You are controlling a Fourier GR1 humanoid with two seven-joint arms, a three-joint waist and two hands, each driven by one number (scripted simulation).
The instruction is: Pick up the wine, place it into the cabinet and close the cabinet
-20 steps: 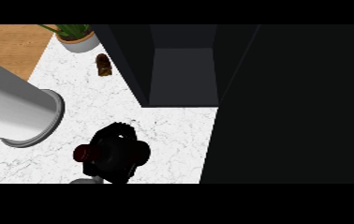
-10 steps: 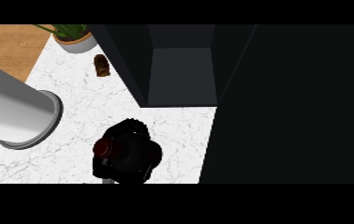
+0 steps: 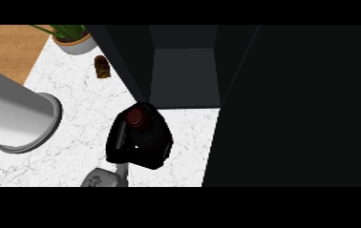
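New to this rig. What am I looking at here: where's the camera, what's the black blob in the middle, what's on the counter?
The camera sits at the robot's head, looking steeply down at a white marble counter. The black blob is a robot hand, coming in on a grey forearm from the lower edge, curled round a wine bottle; you see its dark red top. Which hand it is I cannot tell. Ahead stands an open dark cabinet. Also there: a potted plant, a small brown object and a big grey cylinder.

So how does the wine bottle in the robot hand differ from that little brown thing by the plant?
The wine bottle is dark with a red top, bigger, and held by the left robot hand at the cabinet's opening. The small brown object is smaller, untouched, beside the potted plant. Both are over the white counter.
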